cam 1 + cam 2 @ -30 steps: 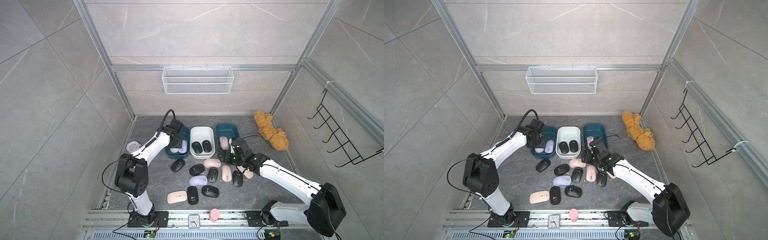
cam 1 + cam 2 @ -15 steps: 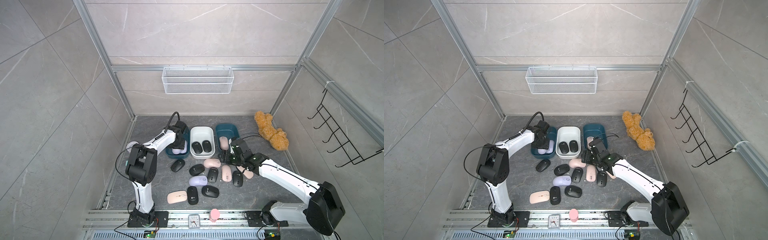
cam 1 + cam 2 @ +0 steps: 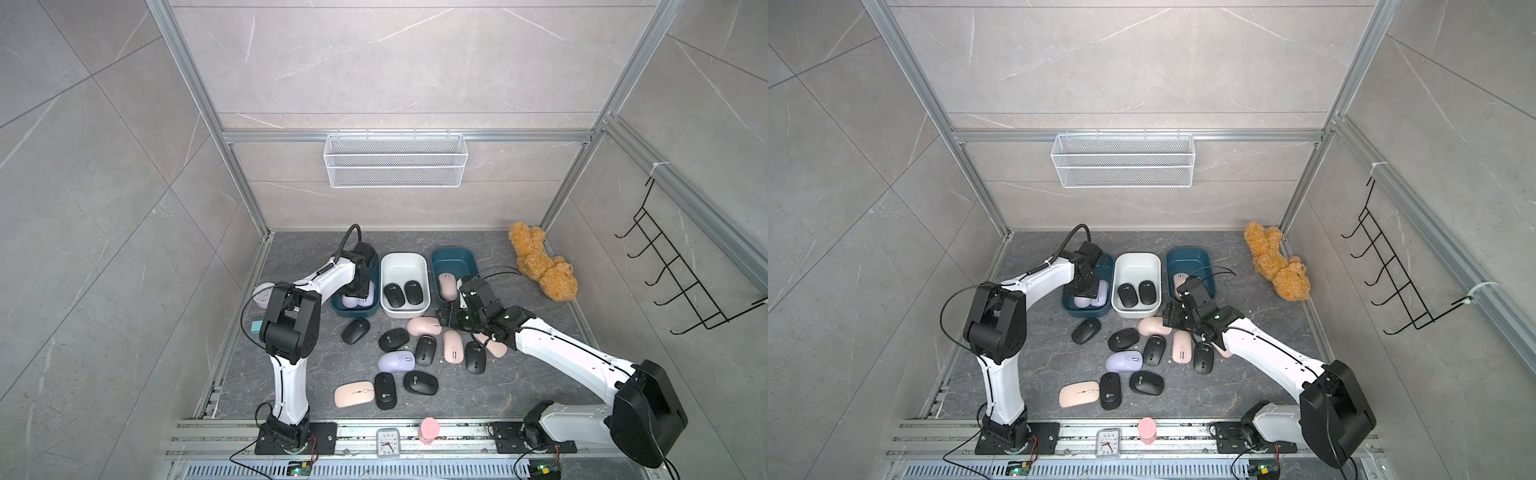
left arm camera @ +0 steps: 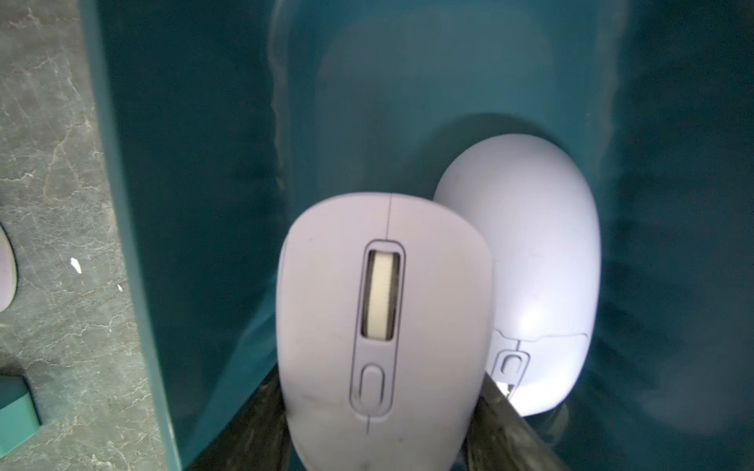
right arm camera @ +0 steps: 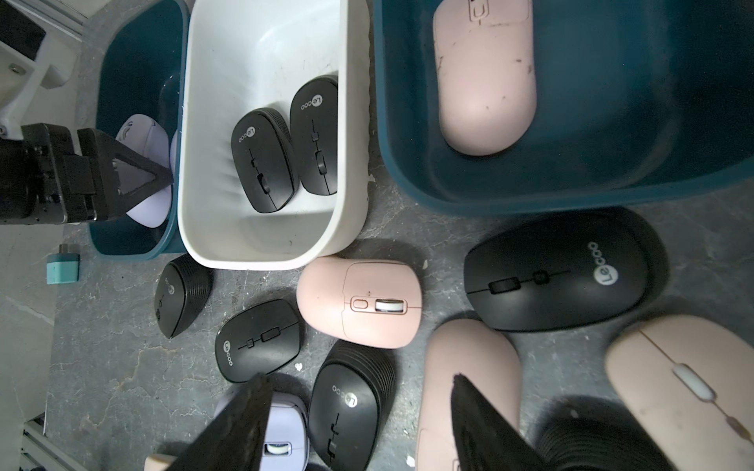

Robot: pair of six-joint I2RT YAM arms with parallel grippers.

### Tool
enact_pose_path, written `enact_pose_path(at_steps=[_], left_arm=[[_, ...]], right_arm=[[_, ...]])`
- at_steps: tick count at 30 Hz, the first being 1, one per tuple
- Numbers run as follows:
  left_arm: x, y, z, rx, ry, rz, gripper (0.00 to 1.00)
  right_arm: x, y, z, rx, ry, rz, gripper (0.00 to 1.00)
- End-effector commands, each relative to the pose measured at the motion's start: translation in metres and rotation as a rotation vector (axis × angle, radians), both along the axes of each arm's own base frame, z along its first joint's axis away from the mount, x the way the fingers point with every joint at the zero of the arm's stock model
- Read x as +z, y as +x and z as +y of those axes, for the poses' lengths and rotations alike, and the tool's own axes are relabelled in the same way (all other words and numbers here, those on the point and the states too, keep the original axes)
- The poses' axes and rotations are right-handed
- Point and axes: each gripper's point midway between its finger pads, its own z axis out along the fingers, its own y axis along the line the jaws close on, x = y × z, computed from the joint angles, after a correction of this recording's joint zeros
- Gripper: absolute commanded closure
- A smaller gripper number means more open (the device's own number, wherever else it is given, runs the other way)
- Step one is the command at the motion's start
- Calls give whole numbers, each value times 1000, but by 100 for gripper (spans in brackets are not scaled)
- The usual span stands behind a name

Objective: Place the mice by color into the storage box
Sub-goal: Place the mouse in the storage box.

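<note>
Left arm (image 3: 328, 277) is reaching to the far side from its near-left base, left gripper (image 3: 356, 291) pointing down and pinched onto a lilac mouse (image 4: 383, 326). Right arm (image 3: 561, 347) stretches low toward the middle, right gripper (image 5: 359, 428) spread apart, holding nothing.

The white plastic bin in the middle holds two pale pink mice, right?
Not quite. The white plastic bin in the middle holds two matte black oval mice, not pale pink ones; the right wrist view shows them clearly.
</note>
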Motion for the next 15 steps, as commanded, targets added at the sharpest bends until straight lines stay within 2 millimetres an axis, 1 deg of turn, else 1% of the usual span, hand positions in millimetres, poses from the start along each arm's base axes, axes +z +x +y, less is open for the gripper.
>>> enact_pose_path(at_steps=[1,6,15], left_arm=[[11,8,5,16,26,-23,44],[10,7,6,20,30,-18,43],[8,6,6,17,39,0,39]], right_arm=[[-5,1,-1,-2,-3,-1,29],[-5,0,-1,-2,-4,0,29],[-5,0,-1,-6,-3,-1,29]])
